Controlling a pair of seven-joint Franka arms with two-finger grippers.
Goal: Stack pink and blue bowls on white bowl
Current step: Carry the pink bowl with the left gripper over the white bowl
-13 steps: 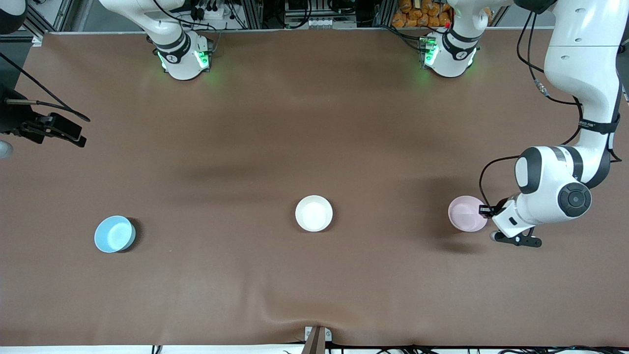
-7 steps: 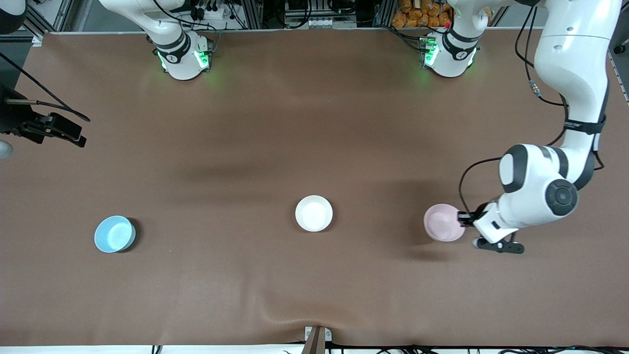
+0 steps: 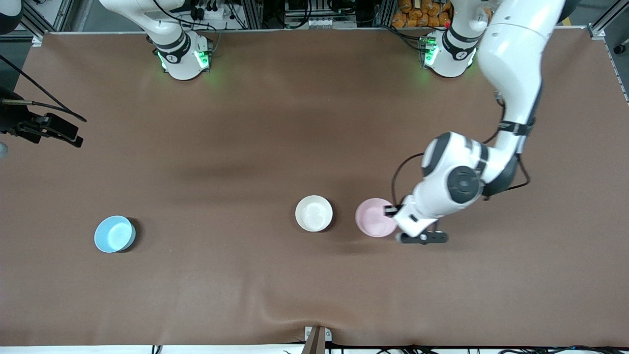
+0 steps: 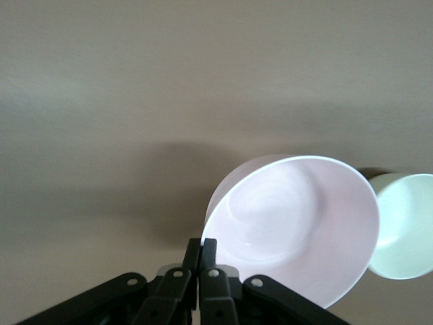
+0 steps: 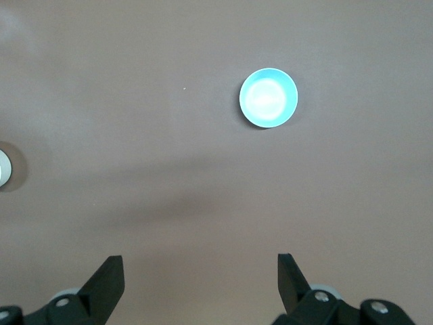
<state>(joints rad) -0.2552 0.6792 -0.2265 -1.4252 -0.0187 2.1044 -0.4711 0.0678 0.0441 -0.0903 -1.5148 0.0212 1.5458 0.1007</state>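
Pinching the pink bowl (image 3: 374, 217)'s rim, the left gripper (image 3: 391, 212) hangs beside the white bowl (image 3: 314, 213).

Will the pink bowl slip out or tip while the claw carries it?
It might tilt a bit: the left claw pinches the pink bowl only at one edge of its rim, so the rest hangs out sideways. Its glossy surface looks slippery, so sliding seems possible. It looks stiff, since the rim keeps its round shape while pinched.

Left tool (image 3: 391, 212) pinched tight — arm reaching out low, right tool (image 5: 199, 274) spread wide — waiting
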